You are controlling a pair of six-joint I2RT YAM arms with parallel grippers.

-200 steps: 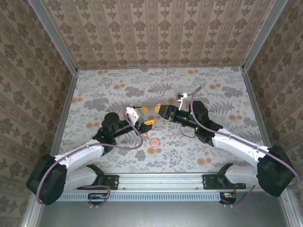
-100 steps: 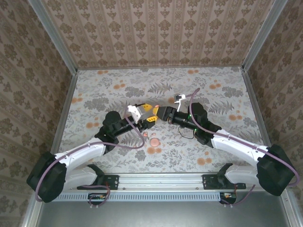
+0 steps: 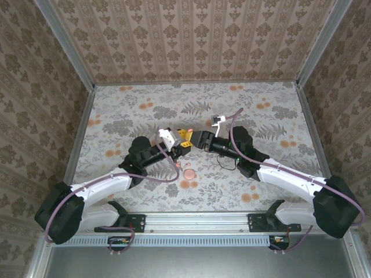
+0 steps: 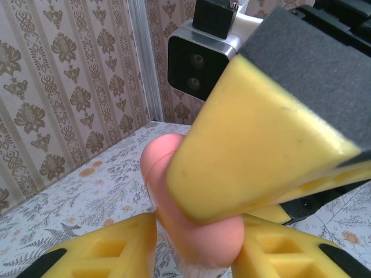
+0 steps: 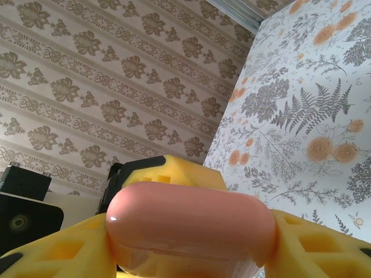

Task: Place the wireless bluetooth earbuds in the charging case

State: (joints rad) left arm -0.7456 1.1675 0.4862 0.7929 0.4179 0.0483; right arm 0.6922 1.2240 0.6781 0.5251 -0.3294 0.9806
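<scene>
Floral tabletop bears one pink disc; one charging case aloft.

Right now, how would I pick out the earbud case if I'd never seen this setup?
Look at the middle of the flower-patterned table, where the two arms meet. There the right gripper pinches the charging case between its yellow fingers: a smooth, salmon-pink, pill-shaped box. The round flat disc of similar pink lies on the table nearer the arm bases, while the case is thick and rounded.
</scene>
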